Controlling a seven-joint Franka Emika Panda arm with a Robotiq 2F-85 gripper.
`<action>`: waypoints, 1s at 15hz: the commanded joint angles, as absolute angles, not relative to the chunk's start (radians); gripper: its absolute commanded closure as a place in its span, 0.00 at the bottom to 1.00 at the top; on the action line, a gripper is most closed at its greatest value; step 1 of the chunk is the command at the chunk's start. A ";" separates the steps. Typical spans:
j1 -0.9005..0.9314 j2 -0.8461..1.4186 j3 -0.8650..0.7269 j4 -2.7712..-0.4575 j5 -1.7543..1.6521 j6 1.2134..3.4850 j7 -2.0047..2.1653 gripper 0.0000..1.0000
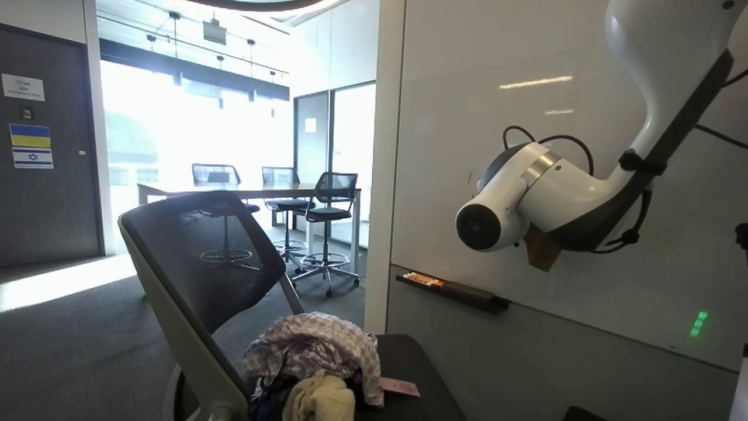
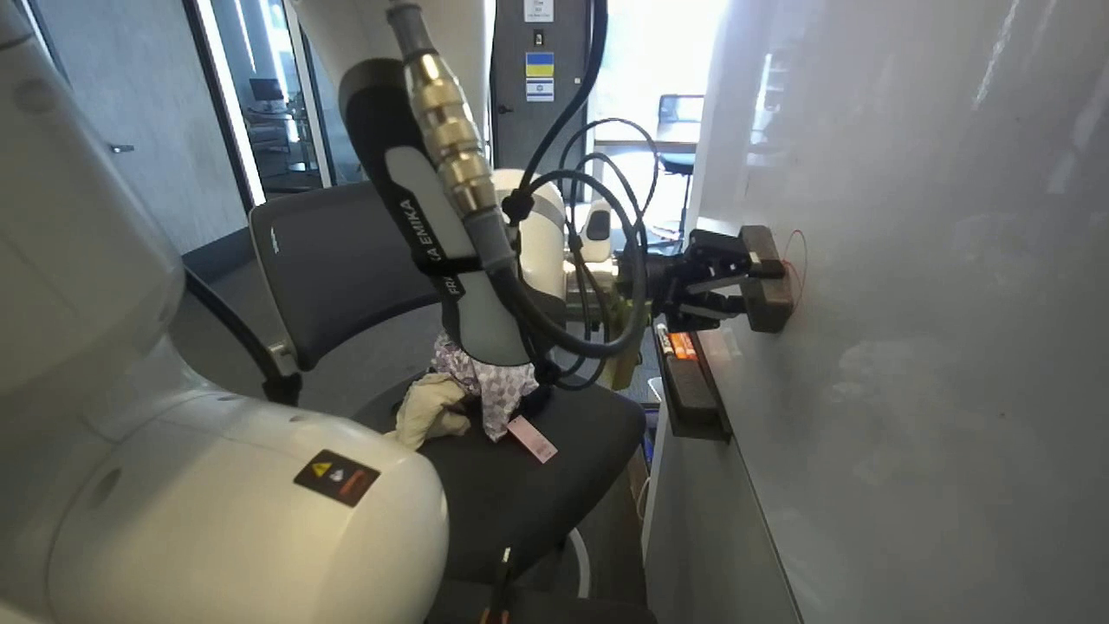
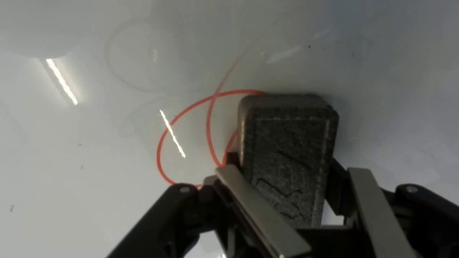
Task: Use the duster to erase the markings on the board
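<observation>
The duster is a dark grey-brown felt block. My gripper is shut on its sides and holds it at the white board. It is against or very close to the surface; I cannot tell which. In the wrist view, the gripper grips the duster with a finger on each side. The red markings loop out from its left edge; part is hidden behind duster and finger. Thin red strokes show beside the duster in an exterior view. In an exterior view faint marks show; the arm hides gripper and duster.
A dark ledge on the board's lower edge holds orange-and-white markers, below the gripper. A mesh office chair stands close to the board, with a bunched checked cloth on its seat. Cables loop around the wrist.
</observation>
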State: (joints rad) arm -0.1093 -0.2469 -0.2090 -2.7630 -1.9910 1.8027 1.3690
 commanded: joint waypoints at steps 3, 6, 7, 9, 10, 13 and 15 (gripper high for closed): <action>-0.195 -0.361 -0.290 -2.769 -2.066 1.817 1.436 0.68; -0.192 -0.426 -0.278 -2.789 -2.147 1.808 1.464 0.68; -0.189 -0.455 -0.272 -2.796 -2.166 1.808 1.462 0.68; -0.185 -0.501 -0.263 -2.800 -2.192 1.804 1.453 0.68; -0.182 -0.526 -0.258 -2.798 -2.201 1.800 1.446 0.68; -0.174 -0.586 -0.255 -2.782 -2.212 1.778 1.449 0.68; -0.176 -0.571 -0.263 -2.765 -2.221 1.739 1.471 0.68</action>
